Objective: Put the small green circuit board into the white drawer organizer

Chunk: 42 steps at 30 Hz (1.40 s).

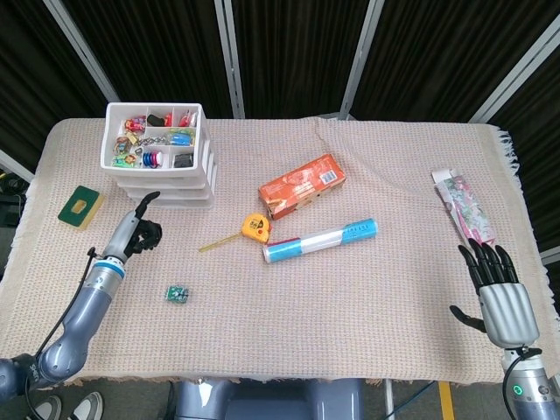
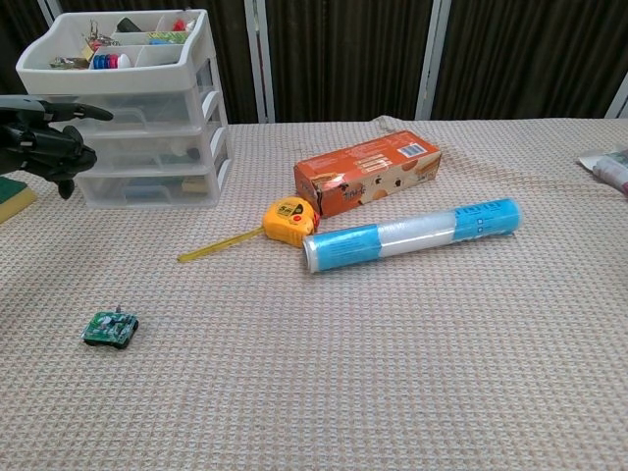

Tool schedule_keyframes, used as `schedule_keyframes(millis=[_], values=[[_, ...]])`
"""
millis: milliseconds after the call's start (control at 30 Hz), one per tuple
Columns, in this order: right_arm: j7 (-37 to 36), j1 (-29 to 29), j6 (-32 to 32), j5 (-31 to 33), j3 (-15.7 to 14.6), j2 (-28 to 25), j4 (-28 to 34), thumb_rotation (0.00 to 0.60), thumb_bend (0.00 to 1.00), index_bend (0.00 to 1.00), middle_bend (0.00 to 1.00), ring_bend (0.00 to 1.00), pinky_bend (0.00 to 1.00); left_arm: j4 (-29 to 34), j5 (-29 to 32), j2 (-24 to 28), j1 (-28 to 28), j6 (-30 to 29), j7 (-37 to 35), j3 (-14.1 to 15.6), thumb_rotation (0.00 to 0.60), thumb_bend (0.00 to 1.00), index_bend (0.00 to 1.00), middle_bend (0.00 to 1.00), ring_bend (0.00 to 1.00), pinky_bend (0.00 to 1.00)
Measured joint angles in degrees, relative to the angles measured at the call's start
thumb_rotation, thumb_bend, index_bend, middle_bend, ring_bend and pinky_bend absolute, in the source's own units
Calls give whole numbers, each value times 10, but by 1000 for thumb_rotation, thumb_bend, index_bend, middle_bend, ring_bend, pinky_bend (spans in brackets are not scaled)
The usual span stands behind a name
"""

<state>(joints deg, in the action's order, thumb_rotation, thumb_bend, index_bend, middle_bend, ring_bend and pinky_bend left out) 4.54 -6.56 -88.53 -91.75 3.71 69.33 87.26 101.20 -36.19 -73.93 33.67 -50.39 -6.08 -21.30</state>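
The small green circuit board [image 1: 178, 294] [image 2: 110, 329] lies flat on the beige tablecloth at the near left, with nothing touching it. The white drawer organizer [image 1: 158, 154] [image 2: 147, 128] stands at the far left; its top tray holds several small colourful items. My left hand [image 1: 138, 228] [image 2: 47, 140] hovers between the two, in front of the organizer, holding nothing, with one finger stretched out and the others curled in. My right hand [image 1: 500, 286] hovers at the near right edge with its fingers spread and nothing in it; the chest view does not show it.
A yellow tape measure [image 1: 255, 227] [image 2: 287, 219] with its tape pulled out, an orange box [image 1: 302, 185] [image 2: 368, 173] and a blue and white tube [image 1: 320, 240] [image 2: 410, 235] lie mid-table. A green sponge [image 1: 80, 206] sits left of the organizer, a patterned packet [image 1: 462, 206] at far right.
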Motion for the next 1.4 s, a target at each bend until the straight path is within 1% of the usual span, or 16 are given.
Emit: schedule_keyframes(millis=[300,533,633,933,1400], values=[[1,0,0,1,0,1,1,600,12,3,0,0,0,-48,2,-16,6,8,-12,7,600,949,0,814,809,623],[2,-1,1,1,0,1,2,600,11,3,0,0,0,-89,-1,-37,15,21,-25,6,600,950,0,814,810,623],[2,-1,1,1,1,1,2,600,12,3,0,0,0,-101,-3,-48,22,25,-30,1,600,951,0,814,810,623],[0,0,1,1,0,0,2,600,11,3,0,0,0,-121,-4,-61,35,36,-47,-13,600,950,0,814,810,623],[1,0,2,2,0,0,4,600,11,4,0,0,0,-142,14,-72,45,58,-58,-13,600,951,0,814,810,623]])
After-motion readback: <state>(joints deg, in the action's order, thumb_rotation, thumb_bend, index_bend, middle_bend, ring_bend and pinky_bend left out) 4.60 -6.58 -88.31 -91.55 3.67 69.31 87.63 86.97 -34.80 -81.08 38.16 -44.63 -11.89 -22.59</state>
